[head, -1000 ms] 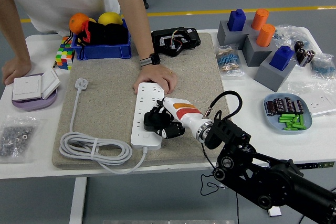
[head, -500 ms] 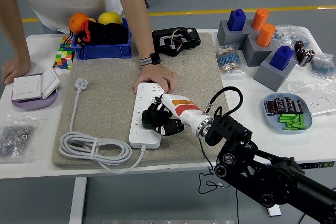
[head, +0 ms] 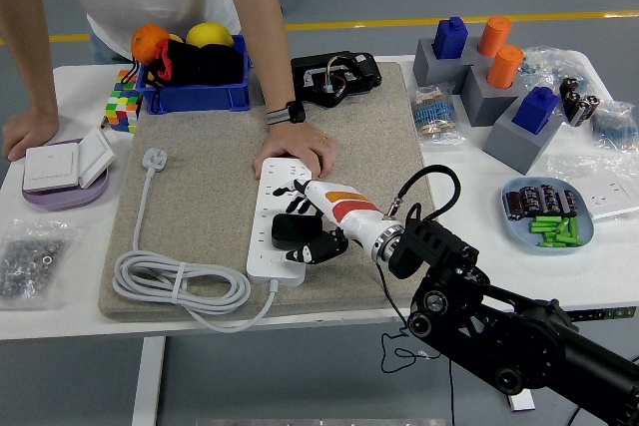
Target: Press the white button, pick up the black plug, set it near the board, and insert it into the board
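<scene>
Black plug (head: 291, 229) sits in the long white power strip (head: 279, 230), seemingly inserted; my right hand (head: 310, 234) hovers over it, fingers spread, gripping nothing.

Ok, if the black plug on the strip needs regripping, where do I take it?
By its blocky body, pinched across the sides from above with the right hand. The black plug sits on the strip, so only its top and sides are free.
</scene>
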### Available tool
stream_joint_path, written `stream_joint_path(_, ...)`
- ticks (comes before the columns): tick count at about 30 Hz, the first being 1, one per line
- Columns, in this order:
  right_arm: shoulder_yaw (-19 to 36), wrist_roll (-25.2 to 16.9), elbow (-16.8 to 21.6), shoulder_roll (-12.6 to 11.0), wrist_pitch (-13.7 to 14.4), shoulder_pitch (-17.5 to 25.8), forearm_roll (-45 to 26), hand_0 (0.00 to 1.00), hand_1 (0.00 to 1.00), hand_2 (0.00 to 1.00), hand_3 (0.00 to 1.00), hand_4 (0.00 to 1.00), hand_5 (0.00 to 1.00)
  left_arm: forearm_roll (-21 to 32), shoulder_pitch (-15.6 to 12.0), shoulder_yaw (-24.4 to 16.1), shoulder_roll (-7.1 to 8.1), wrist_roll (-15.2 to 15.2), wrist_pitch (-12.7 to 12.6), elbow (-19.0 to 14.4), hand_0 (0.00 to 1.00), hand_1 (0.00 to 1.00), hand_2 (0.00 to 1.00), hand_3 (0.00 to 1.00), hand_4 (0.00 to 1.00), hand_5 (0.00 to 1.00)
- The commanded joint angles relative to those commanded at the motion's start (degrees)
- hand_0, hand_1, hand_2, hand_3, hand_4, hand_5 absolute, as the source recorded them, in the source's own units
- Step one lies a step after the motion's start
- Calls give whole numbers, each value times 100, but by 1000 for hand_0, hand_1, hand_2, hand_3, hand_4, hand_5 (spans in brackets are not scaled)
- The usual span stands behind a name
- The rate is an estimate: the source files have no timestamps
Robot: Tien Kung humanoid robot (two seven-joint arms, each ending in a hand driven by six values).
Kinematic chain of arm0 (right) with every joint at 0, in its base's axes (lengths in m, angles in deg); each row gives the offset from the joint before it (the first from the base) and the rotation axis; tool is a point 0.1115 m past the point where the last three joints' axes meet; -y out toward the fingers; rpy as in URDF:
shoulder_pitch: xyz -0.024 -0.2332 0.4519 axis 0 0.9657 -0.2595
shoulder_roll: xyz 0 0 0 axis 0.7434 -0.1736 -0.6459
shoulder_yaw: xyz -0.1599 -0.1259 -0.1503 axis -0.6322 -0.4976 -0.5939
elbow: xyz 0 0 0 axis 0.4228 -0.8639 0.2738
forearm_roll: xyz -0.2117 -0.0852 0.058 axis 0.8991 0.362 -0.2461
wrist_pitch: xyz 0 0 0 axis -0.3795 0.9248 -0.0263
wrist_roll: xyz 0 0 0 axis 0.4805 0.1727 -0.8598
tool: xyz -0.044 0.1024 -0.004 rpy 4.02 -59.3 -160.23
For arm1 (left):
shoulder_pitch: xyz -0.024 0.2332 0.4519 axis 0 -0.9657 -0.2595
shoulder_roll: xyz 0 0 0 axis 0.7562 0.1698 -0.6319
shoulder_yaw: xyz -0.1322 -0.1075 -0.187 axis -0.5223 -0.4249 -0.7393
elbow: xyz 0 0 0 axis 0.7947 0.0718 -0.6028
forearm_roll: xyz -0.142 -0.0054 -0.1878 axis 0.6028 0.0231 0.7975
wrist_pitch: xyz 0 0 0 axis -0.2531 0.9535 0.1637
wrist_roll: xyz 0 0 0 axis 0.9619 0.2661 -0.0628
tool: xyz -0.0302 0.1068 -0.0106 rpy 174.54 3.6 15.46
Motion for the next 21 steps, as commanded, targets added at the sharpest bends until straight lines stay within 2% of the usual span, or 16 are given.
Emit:
stream_joint_path(3,51,34,68,-12,-82,2,21,577,684,709,848,998,135,2,4,-4,-1,0,-2,0,623,630,636,697,554,400)
stream_joint_path(4,74,34,100,-18,-102,6,30,813,834,818,897,998,194,1,4,-5,-1,-2,-2,0,624,629,636,697,554,400)
stream_joint_path(9,260,39,399,-75,-134,66,193,813,834,818,897,998,194,-9,9,-10,-2,-2,-2,0,624,629,636,697,554,400)
stream_joint_path(10,298,33,465,-92,-134,81,222,905,882,855,915,998,261,-16,10,-17,-4,-1,-2,0,624,630,636,697,554,400)
stream_joint_path(15,703,-104,975,-292,-83,303,375,905,882,855,915,998,261,-11,13,-20,-15,-7,-7,0,624,630,636,697,554,400)
stream_joint_path(16,777,-137,1033,-325,-65,344,373,951,912,870,912,998,388,-10,13,-19,-16,-10,-8,0,624,630,636,696,553,400)
stream_joint_path(21,1344,-472,1311,-581,142,671,263,951,912,870,912,998,388,-14,17,-33,-25,-13,-9,0,624,630,636,696,553,400)
